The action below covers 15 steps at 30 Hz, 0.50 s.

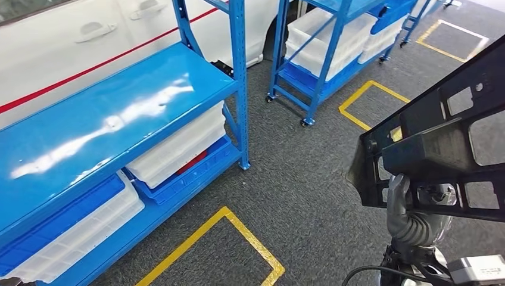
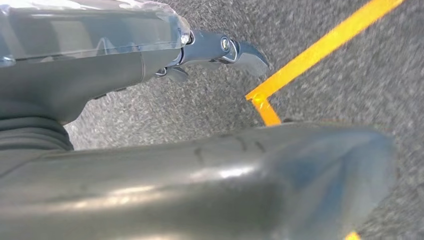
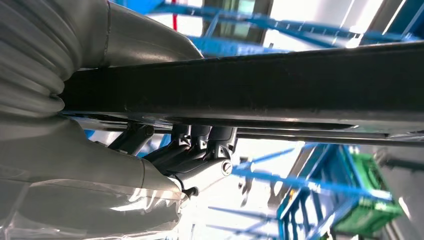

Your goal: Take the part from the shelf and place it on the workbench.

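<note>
The white car (image 1: 71, 53) stands at the far left, behind the storage area. The blue shelf (image 1: 107, 119) runs along the left, its glossy top deck bare, so the part appears to be already off it. White bins (image 1: 178, 146) sit on its lower tier, on blue trays, where stock is kept within reach. A second blue shelf (image 1: 324, 53) on castors stands farther off, also loaded with white bins. Yellow floor tape (image 1: 238, 232) marks standing bays on the grey carpet (image 1: 298, 179).

The part (image 1: 440, 143), a black frame with open windows, is carried at the right, raised clear of the floor and tilted. The right robot hand (image 1: 400, 199) grasps its lower bar: in the right wrist view the thumb lies on one side of the bar (image 3: 250, 80) and the fingers (image 3: 200, 145) curl on the other, which steadies the load in transit.

The left robot hand (image 2: 220, 50) hangs over the carpet, fingers apart, holding nothing.

No counter is in sight; by judgement, the carry comes next.
</note>
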Motion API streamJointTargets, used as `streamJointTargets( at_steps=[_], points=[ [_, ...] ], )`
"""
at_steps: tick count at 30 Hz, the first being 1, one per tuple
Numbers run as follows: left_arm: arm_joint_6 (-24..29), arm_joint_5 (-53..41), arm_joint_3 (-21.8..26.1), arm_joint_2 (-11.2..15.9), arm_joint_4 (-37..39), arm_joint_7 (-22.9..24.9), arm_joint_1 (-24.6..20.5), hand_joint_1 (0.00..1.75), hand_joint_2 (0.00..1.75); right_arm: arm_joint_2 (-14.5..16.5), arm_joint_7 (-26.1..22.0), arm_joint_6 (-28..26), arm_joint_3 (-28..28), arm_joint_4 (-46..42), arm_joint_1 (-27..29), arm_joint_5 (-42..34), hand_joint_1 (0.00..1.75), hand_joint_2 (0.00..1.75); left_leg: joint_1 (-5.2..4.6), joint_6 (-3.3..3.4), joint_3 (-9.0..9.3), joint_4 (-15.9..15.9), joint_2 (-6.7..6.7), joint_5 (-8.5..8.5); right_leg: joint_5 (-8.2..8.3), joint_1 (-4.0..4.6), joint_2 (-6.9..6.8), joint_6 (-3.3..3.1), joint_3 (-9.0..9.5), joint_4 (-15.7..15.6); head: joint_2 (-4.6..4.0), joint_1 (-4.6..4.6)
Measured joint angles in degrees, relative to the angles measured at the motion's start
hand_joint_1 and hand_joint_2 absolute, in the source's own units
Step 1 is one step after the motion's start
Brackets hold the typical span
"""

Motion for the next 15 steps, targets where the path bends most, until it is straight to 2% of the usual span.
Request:
streamJointTargets(
  at_steps=[1,2,3,4,5,6,7,8,9,10,11,12,13,14,15],
  points=[
    [0.08,0.11,0.09,-0.08,0.0,0.01,-0.07,0.0,0.0,0.02,0.0,0.03,-0.11,0.02,0.07,0.0,1.75,1.75,0.05,-0.25,-0.92,0.55,0.85,0.26,1.9,-0.43,-0.52,0.46,1.84,-1.24,0.0,0.0],
    [0.19,0.26,0.2,-0.14,-0.01,0.0,-0.15,0.0,0.0,0.05,-0.01,0.09,-0.2,0.06,0.1,0.0,1.75,1.75,0.05,-0.53,-1.72,1.24,1.56,0.39,2.75,-0.82,-1.68,0.91,4.62,-4.31,0.0,0.0],
    [0.34,0.43,0.32,-0.22,-0.05,-0.02,-0.19,0.0,0.0,0.1,-0.02,0.21,-0.28,0.1,0.08,-0.01,1.75,1.75,0.01,-0.86,-2.44,2.04,2.13,0.38,2.27,-0.83,-3.08,1.1,7.75,-8.31,0.0,-0.02],
    [0.61,0.57,0.44,-0.3,-0.1,-0.04,-0.23,0.0,0.0,0.2,-0.04,0.37,-0.35,0.13,0.05,-0.03,1.75,1.75,-0.1,-1.21,-2.85,2.77,2.67,0.3,0.98,-0.73,-4.3,0.78,10.25,-11.82,0.0,-0.06],
    [1.01,0.72,0.59,-0.42,-0.15,-0.05,-0.28,0.0,0.0,0.31,-0.06,0.6,-0.46,0.16,0.04,-0.05,1.75,1.75,-0.17,-1.56,-3.06,3.32,3.2,0.27,-0.39,-0.49,-5.1,0.19,11.79,-14.28,0.0,-0.1],
    [1.49,0.87,0.73,-0.58,-0.19,-0.05,-0.3,0.0,0.0,0.39,-0.08,0.81,-0.59,0.21,0.05,-0.08,1.75,1.75,-0.1,-1.94,-3.16,3.63,3.8,0.34,-1.12,-0.11,-5.05,-0.63,12.27,-15.44,0.0,-0.14],
    [2.0,1.04,0.89,-0.75,-0.2,-0.02,-0.32,0.0,0.0,0.45,-0.08,0.97,-0.72,0.28,0.09,-0.09,1.75,1.75,0.02,-2.31,-3.17,3.76,4.41,0.49,-1.05,0.02,-4.52,-1.53,12.01,-15.63,0.0,-0.15],
    [2.46,1.22,1.05,-0.91,-0.2,0.04,-0.33,0.0,0.0,0.49,-0.07,1.15,-0.84,0.39,0.12,-0.09,1.75,1.75,0.33,-2.73,-3.38,4.06,4.09,0.25,-0.63,0.15,-3.93,-2.17,11.66,-15.69,0.0,-0.15],
    [2.84,1.47,1.2,-1.1,-0.2,0.1,-0.29,0.0,0.0,0.54,-0.04,1.28,-0.9,0.54,0.06,-0.09,1.75,1.75,0.6,-3.1,-3.84,5.08,2.87,-0.79,-0.17,0.23,-3.31,-2.76,11.24,-15.77,0.0,-0.15],
    [3.14,1.68,1.33,-1.31,-0.2,0.15,-0.21,0.0,0.0,0.59,0.02,1.41,-0.92,0.72,-0.03,-0.09,1.75,1.75,0.79,-3.38,-4.71,7.24,1.09,-2.67,0.34,0.27,-2.68,-3.29,10.76,-15.85,0.0,-0.15],
    [3.38,1.82,1.45,-1.48,-0.2,0.2,-0.11,0.0,0.0,0.66,0.07,1.56,-0.93,0.92,-0.12,-0.09,1.75,1.75,0.95,-3.54,-5.92,10.55,-0.96,-5.15,0.79,0.34,-2.02,-3.63,10.22,-15.83,0.0,-0.15],
    [3.62,1.97,1.58,-1.64,-0.2,0.29,0.01,0.0,0.0,0.72,0.11,1.68,-0.93,1.16,-0.2,-0.09,1.75,1.75,0.96,-3.53,-7.27,14.49,-2.27,-7.52,1.2,0.49,-1.26,-3.88,9.64,-15.78,0.0,-0.15],
    [3.84,2.1,1.72,-1.75,-0.2,0.4,0.09,0.0,0.0,0.77,0.14,1.79,-0.93,1.43,-0.22,-0.09,1.75,1.75,0.95,-3.46,-8.34,17.92,-2.86,-9.08,1.58,0.69,-0.45,-4.01,9.12,-15.72,0.0,-0.15],
    [4.07,2.27,1.89,-1.84,-0.2,0.53,0.13,0.0,0.0,0.82,0.15,1.86,-0.93,1.7,-0.23,-0.09,1.75,1.75,0.92,-3.28,-8.69,19.78,-3.08,-9.5,1.91,0.9,0.38,-4.07,8.66,-15.65,0.0,-0.15],
    [4.32,2.44,2.08,-1.92,-0.2,0.69,0.13,0.0,0.0,0.86,0.18,1.91,-0.93,1.98,-0.26,-0.08,1.75,1.75,0.86,-2.99,-8.0,19.41,-3.22,-8.75,2.19,1.08,1.21,-4.06,8.31,-15.57,0.0,-0.15]
  ],
)
